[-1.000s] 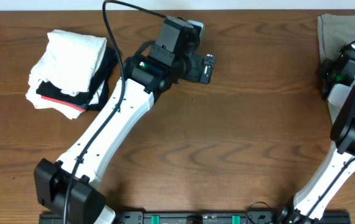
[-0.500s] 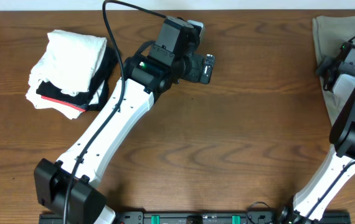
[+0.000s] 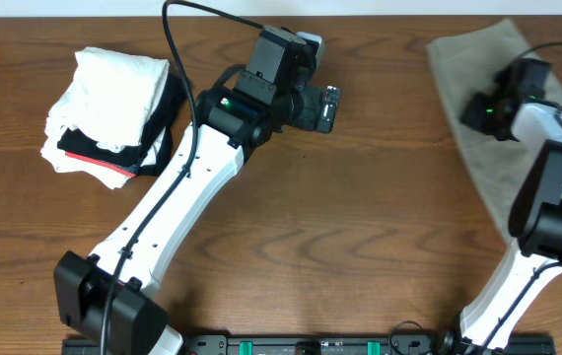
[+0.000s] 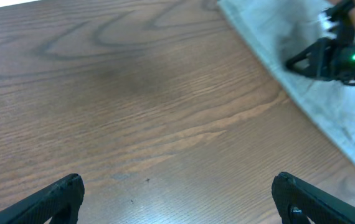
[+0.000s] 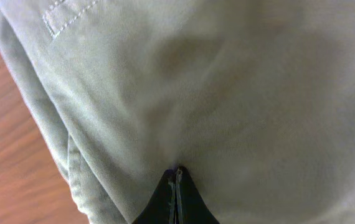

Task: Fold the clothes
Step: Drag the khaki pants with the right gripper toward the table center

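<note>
— At the tips of your right claw [image 5: 176, 186], what shows?
— Your two fingers [image 5: 162, 208] are pressed together with a pinch of the clothes [image 5: 227, 93] caught between them. Khaki cloth fills nearly the whole wrist view. You only get a doubled hem on the left, over a sliver of bench [image 5: 0, 162].
— And the other one?
— Your left claw [image 4: 177, 199] hangs spread wide with nothing in it. Only its black fingertips [image 4: 59, 196] show, cut off by the bottom of the frame. Ahead of them lies bare wood, then the clothes [image 4: 327, 106], blurred.
— From above?
— Your right claw [image 3: 480, 110] sits on the cloth near the far right corner of the bench. The clothes [image 3: 458, 69] run off the right edge and your own arm covers part of them, so you can't trace the full outline.
— The surface?
— You have a brown wood-grain bench [image 3: 360, 227]. At far left, white garments [image 3: 113, 84] are piled on a black garment [image 3: 163, 128] with a red stripe; you can't tell how many pieces. Beyond the far edge runs a pale strip [image 3: 409, 6].
</note>
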You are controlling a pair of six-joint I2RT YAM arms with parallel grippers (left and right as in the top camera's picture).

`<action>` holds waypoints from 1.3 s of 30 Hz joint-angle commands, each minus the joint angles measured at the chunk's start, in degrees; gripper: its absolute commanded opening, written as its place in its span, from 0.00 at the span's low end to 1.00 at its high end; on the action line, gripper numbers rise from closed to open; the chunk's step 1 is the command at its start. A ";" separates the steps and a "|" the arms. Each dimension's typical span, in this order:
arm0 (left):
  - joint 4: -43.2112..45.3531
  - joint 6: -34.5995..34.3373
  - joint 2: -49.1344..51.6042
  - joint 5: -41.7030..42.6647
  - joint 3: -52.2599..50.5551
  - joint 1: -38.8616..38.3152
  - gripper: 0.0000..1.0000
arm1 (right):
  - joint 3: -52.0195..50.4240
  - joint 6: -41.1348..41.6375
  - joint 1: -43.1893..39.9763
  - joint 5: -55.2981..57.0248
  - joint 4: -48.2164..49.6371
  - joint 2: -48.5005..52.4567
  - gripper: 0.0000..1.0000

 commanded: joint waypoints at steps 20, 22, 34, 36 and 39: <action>0.00 0.15 0.17 -0.48 1.27 0.22 0.98 | -7.08 -6.95 36.85 -5.27 -32.17 10.16 0.01; 0.00 0.15 0.17 -0.50 1.29 0.24 0.98 | -7.08 -8.20 38.73 -5.29 -33.94 10.16 0.01; 0.00 0.15 0.17 -0.50 1.27 0.24 0.98 | -7.08 -9.84 42.64 -3.19 -38.84 4.61 0.01; 0.00 0.15 0.17 -0.50 1.27 0.24 0.98 | -7.08 -8.55 42.40 -3.17 -38.86 1.01 0.02; 0.00 0.15 0.17 -0.48 1.27 0.24 0.98 | -7.10 -6.10 41.51 -3.10 -38.88 -5.05 0.01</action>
